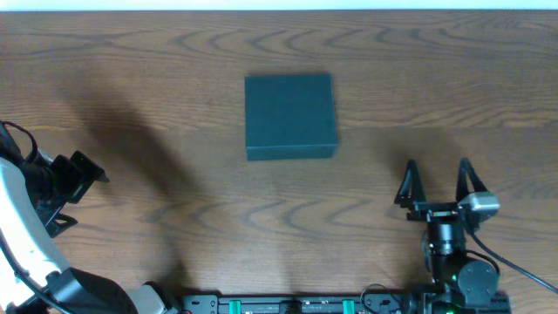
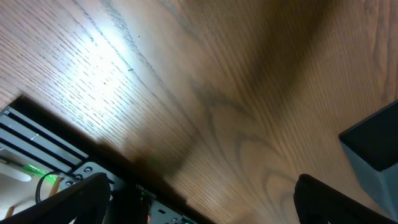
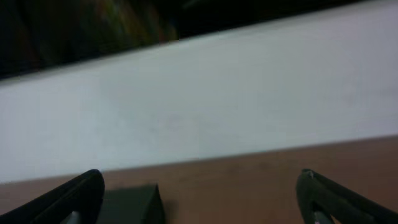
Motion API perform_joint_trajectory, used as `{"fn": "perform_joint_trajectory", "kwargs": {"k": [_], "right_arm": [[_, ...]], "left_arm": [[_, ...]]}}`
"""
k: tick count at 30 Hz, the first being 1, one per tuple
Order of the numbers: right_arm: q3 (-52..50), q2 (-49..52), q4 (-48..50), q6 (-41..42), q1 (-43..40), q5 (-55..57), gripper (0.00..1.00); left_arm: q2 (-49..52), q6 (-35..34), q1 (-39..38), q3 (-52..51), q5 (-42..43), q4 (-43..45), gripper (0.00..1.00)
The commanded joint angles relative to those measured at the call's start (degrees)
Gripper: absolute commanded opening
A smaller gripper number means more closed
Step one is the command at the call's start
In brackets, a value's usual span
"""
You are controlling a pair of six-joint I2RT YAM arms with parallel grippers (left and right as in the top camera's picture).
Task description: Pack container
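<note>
The left hand (image 2: 200,190) sits at the far left of the worktop (image 1: 174,52), low over the wood and well apart from everything else. Its wrist camera shows both fingers (image 2: 81,199) spread wide, with only bare wood grain and a bright patch of glare between them, so this hand is released and holds nothing. A dark rail with a green light (image 2: 46,180) runs along the worktop's near edge below it. A corner of the container (image 1: 290,116) shows at the right border of that same view.

The container lies flat near the middle of the worktop, a little toward the far side. Its lid is down and it touches neither hand.

The right hand (image 1: 438,181) rests at the near right, pointing toward the far edge, beside the container's near right corner but clear of it. Its two fingers (image 1: 408,183) stand apart with bare wood between them, so it too is released. Its wrist view is blurred: a dark shape at lower left is the container, with a pale band beyond the wood.
</note>
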Motion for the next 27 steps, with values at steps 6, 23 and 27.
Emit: {"fn": "perform_joint_trajectory", "kwargs": {"k": [6,23,27], "right_arm": [[-0.7,-0.7,-4.39,-11.72,0.42,0.81,0.99],[-0.7,-0.68,-16.2,-10.27,0.42,0.85,0.99],[-0.7,-0.68,-16.2,-10.27,0.42,0.85,0.99]], "left_arm": [[-0.2,0.0,0.22,0.63,-0.24,-0.17,0.95],[-0.2,0.0,0.22,0.63,-0.24,-0.17,0.95],[-0.2,0.0,0.22,0.63,-0.24,-0.15,0.95]]}}
